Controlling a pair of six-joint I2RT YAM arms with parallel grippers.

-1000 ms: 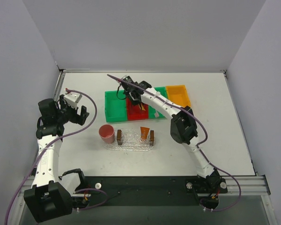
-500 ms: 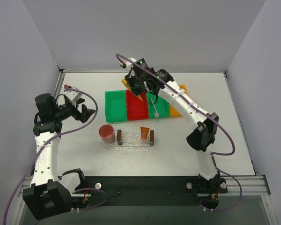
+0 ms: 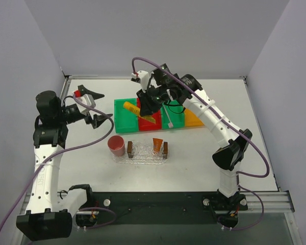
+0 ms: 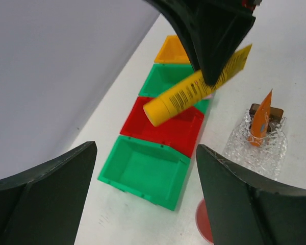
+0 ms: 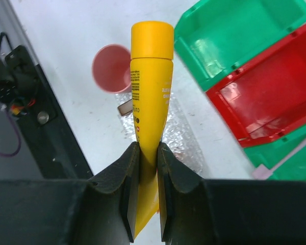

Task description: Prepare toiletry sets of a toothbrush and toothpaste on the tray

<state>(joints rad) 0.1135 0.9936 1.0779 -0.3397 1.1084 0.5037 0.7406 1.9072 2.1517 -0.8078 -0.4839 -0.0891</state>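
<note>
Item: yellow toothpaste [image 5: 150, 76], clamped in my right gripper [image 3: 149, 104], aloft over the bins [image 3: 123, 120] toward the far edge, long axis level, cap leftward. Tray [image 3: 145, 157]: nearward of it, right arm closer. My left gripper [image 3: 106, 107]: spread, empty, left edge.

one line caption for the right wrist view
Yellow toothpaste tube pinched in the right fingers; tray, cup and bins lie below

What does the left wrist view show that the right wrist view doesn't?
Only left wrist: the small orange tapered toothpaste tube standing in the clear plastic tray, and the orange bin. Only right wrist: the black table-edge rail and a purple cable. Both: the yellow toothpaste tube clamped in the right gripper, the red bin, a green bin.
</note>
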